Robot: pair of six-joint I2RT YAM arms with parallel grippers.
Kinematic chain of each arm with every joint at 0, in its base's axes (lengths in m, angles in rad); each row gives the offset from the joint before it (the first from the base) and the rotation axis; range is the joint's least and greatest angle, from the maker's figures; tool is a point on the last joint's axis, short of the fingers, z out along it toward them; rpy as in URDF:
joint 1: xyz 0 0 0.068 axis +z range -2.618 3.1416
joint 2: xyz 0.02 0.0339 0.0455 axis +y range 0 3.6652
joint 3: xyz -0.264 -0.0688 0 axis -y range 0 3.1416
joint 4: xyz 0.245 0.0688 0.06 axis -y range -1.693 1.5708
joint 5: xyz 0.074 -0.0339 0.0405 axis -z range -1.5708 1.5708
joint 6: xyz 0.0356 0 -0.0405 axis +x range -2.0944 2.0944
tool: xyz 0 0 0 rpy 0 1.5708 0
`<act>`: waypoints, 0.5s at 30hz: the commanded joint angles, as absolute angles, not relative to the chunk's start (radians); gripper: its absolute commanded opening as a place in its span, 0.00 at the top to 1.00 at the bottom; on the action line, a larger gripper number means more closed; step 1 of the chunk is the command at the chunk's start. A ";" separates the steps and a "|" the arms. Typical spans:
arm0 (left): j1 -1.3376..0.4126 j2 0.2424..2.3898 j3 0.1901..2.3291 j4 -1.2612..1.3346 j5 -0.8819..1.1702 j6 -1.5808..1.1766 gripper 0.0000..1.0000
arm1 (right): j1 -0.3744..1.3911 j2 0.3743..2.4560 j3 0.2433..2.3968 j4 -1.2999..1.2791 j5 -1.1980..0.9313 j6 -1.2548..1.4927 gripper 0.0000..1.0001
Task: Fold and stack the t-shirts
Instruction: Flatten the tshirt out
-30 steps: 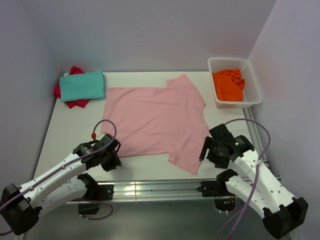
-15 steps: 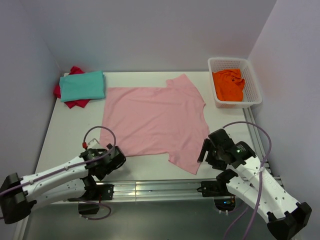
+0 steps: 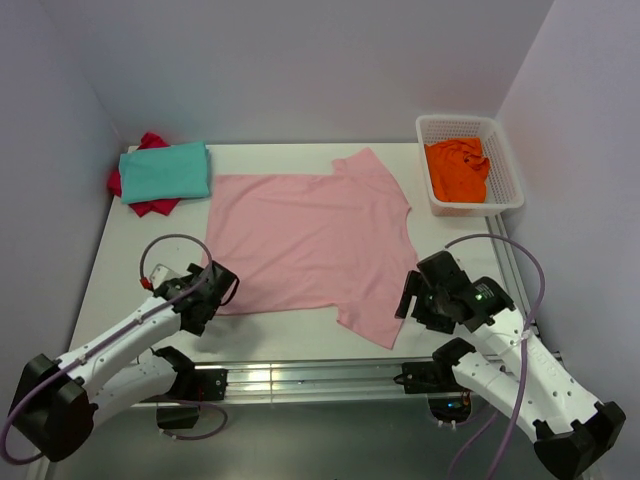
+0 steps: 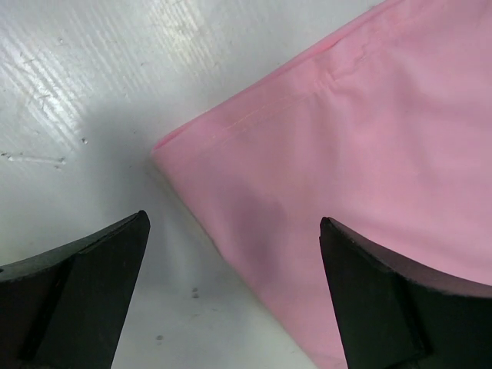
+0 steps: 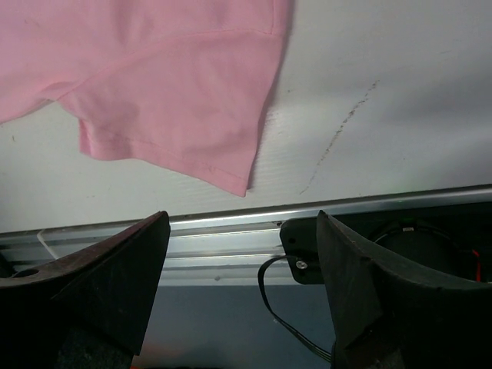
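A pink t-shirt (image 3: pixel 310 240) lies spread flat in the middle of the table. My left gripper (image 3: pixel 212 300) hovers open over its near left corner (image 4: pixel 165 146), which lies between the black fingers (image 4: pixel 77 292) untouched. At the near right, my right gripper (image 3: pixel 412 300) stands open beside the sleeve. The right wrist view shows that sleeve's hem (image 5: pixel 184 100) ahead of the open jaws (image 5: pixel 242 223), which hold nothing. A folded teal t-shirt (image 3: pixel 165 170) rests on a red one (image 3: pixel 150 206) at the back left. An orange t-shirt (image 3: pixel 458 168) is bunched in a basket.
The white plastic basket (image 3: pixel 505 165) stands at the back right corner. The table's aluminium front rail (image 5: pixel 231 231) runs just under my right gripper, with a cable and an arm base beyond it. Pale lilac-grey walls close in left, back and right.
My left gripper has opened and shifted a little left and away from the front edge, to the shirt's corner. The right arm has hardly moved.
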State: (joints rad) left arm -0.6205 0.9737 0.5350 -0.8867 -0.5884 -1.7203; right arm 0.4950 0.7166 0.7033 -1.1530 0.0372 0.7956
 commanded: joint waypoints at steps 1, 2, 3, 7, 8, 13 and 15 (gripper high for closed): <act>-0.569 0.962 0.529 -0.839 -0.603 -1.651 0.00 | 0.502 0.729 0.736 -1.161 0.072 0.779 0.16; -0.562 0.972 0.528 -0.838 -0.594 -1.644 0.01 | 0.500 0.735 0.738 -1.158 0.072 0.779 0.16; -0.554 1.003 0.522 -0.841 -0.582 -1.644 0.00 | 0.502 0.748 0.739 -1.152 0.074 0.776 0.16; -0.548 1.068 0.512 -0.828 -0.529 -1.674 0.01 | 0.500 0.779 0.742 -1.143 0.074 0.770 0.16; -0.549 1.077 0.514 -0.830 -0.529 -1.675 0.02 | 0.500 0.782 0.744 -1.141 0.080 0.769 0.16; -0.546 1.103 0.517 -0.789 -0.526 -1.654 0.03 | 0.500 0.793 0.747 -1.141 0.087 0.765 0.16; -0.543 1.129 0.512 -0.764 -0.528 -1.646 0.09 | 0.502 0.796 0.747 -1.140 0.087 0.762 0.16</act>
State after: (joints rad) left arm -0.5526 1.1038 0.5182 -0.8101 -0.5327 -1.6653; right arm 0.4950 0.7952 0.7033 -1.1519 0.0505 0.7692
